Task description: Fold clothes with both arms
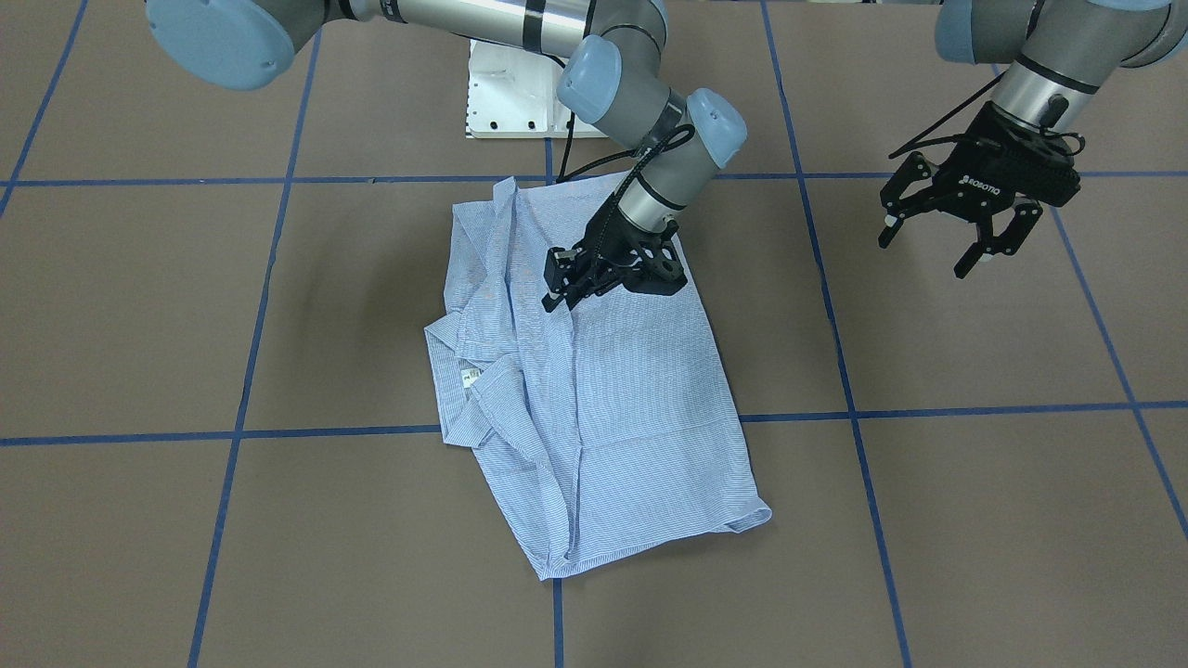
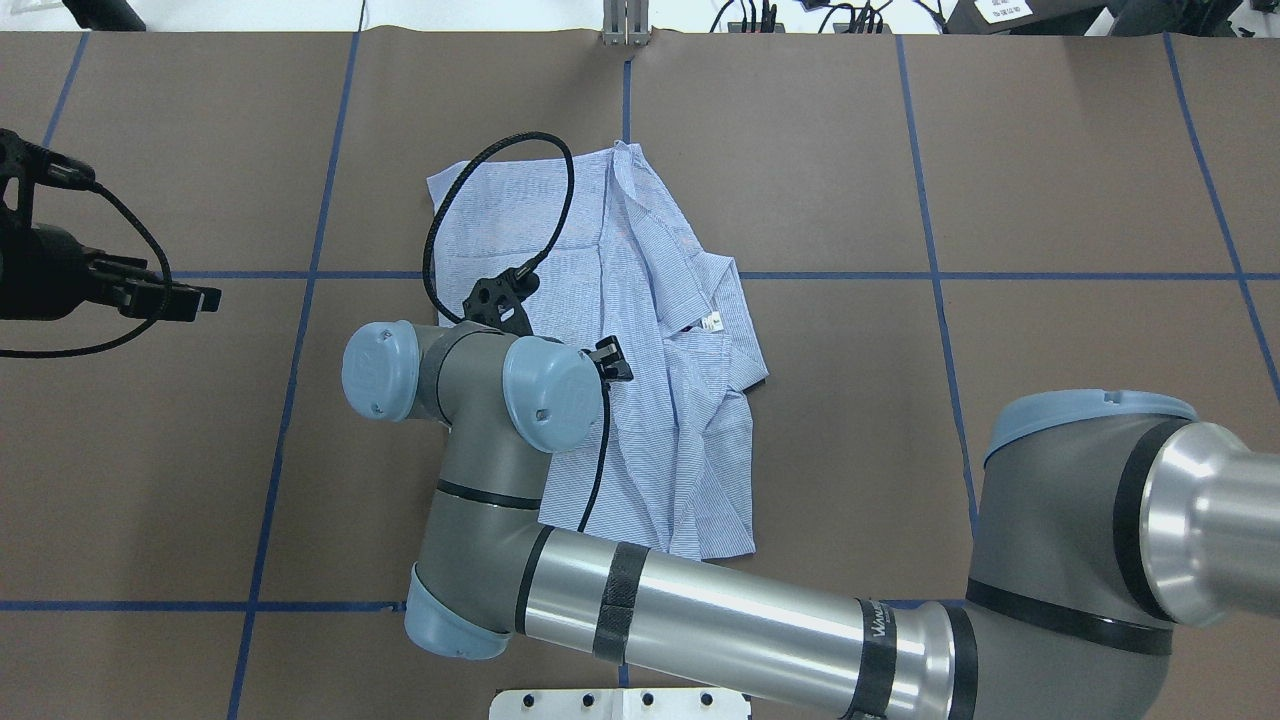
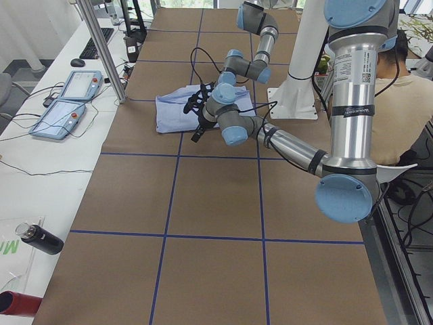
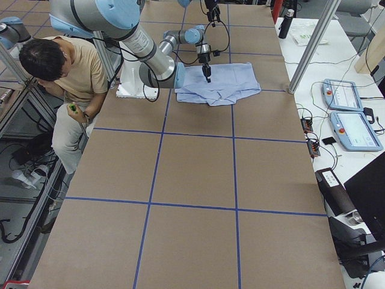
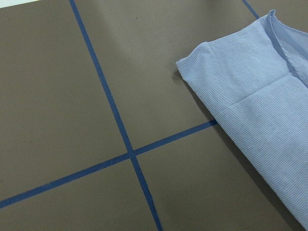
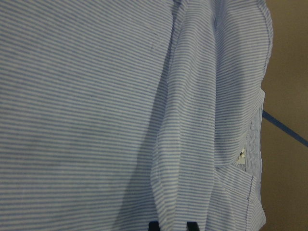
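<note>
The right gripper (image 1: 559, 297) was tilted down onto the partly folded shirt (image 1: 640, 417) at mid-table, its fingers drawn close about a ridge of cloth. Whether they gripped it could not be told, so a lift risked catching only the top layer and spoiling the fold. Its arm stretched across from the base, and farther off the left gripper (image 1: 928, 252) hung wide open and empty above the table (image 1: 974, 520), well apart from the shirt.

Striped shirt (image 6: 86, 96) fills most of frame; raised fold runs top-centre to btm, shadow on its L side. White label (image 6: 242, 155) at R, near brown table (image 6: 288, 72) w/ blue tape line (image 6: 284, 127). Right gripper (image 6: 172, 226): two dark fingertips (image 6: 154, 225) at btm edge, fold between them.
</note>
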Motion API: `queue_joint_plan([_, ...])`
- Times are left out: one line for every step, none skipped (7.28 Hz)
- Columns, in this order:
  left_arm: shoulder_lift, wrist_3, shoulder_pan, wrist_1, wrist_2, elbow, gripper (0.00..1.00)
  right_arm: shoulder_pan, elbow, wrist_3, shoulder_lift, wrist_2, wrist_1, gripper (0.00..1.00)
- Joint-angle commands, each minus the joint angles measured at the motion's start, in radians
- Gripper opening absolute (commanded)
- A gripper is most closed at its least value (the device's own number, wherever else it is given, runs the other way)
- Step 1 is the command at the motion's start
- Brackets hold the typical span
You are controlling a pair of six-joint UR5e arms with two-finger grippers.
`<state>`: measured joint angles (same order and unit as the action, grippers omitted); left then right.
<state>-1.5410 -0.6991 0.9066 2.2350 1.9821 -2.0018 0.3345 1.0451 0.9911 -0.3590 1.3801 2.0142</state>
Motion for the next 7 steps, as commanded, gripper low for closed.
queue_joint_plan([-0.001, 0.001, 0.001, 0.0, 0.0, 0.0, 1.0, 0.0, 0.001, 0.0, 0.003, 0.002, -0.011, 0.0])
queue_joint_plan([-0.001, 0.001, 0.002, 0.0, 0.0, 0.0, 1.0, 0.001, 0.004, 0.0, 0.003, 0.002, -0.021, 0.0])
queue_joint_plan([-0.002, 0.001, 0.002, 0.0, 0.0, 0.0, 1.0, 0.006, 0.01, 0.0, 0.003, 0.002, -0.019, 0.0])
queue_joint_plan([-0.002, 0.001, 0.002, 0.0, 0.0, 0.0, 1.0, 0.023, 0.028, -0.012, -0.006, 0.002, -0.012, 0.0])
queue_joint_plan([-0.002, 0.001, 0.002, 0.0, 0.0, 0.0, 1.0, 0.046, 0.071, -0.02, -0.04, 0.004, -0.008, 0.0])
queue_joint_plan([-0.002, 0.0, 0.0, 0.0, 0.0, 0.0, 1.0, 0.061, 0.152, -0.041, -0.113, 0.004, 0.0, 0.0])
queue_joint_plan([-0.004, 0.0, 0.0, 0.0, 0.0, 0.0, 1.0, 0.075, 0.271, -0.076, -0.202, 0.004, 0.035, 0.0])
